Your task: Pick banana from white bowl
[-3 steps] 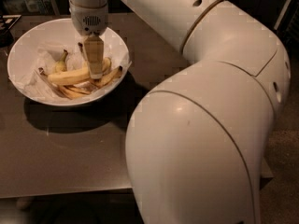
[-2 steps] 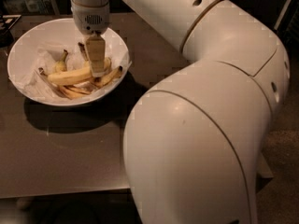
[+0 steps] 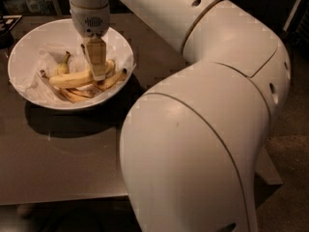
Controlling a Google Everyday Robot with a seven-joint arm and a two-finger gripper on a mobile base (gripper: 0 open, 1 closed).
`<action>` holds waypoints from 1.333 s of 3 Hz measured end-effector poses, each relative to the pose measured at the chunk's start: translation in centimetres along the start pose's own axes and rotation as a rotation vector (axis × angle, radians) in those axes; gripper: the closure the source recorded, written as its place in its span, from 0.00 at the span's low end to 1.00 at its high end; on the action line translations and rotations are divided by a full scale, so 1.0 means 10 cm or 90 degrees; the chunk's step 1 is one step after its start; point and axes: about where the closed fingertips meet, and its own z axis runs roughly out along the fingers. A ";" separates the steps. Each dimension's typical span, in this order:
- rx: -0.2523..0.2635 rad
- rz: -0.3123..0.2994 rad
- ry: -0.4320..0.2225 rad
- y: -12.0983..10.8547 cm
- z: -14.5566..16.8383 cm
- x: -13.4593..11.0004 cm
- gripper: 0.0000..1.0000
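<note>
Almost nothing has changed from a second ago. The banana (image 3: 70,79) still lies inside the white bowl (image 3: 29,47). The gripper (image 3: 98,71) stays lowered onto the banana's right end; its grip cannot be told. The dark surface (image 3: 63,163) holds the bowl in a dim room.

Dark table (image 3: 63,163), thinner bananas (image 3: 115,78).

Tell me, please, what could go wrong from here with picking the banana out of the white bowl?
The gripper is down at one end of the banana, not its middle, so a lift might tip or drop it. Thinner bananas lie right beside it and could be caught instead. The crumpled paper in the white bowl might snag.
</note>
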 end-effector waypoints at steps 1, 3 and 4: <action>-0.009 -0.017 -0.016 -0.01 0.11 -0.07 0.28; -0.034 -0.027 -0.042 0.01 0.32 -0.15 0.30; -0.048 -0.032 -0.055 0.00 0.45 -0.19 0.29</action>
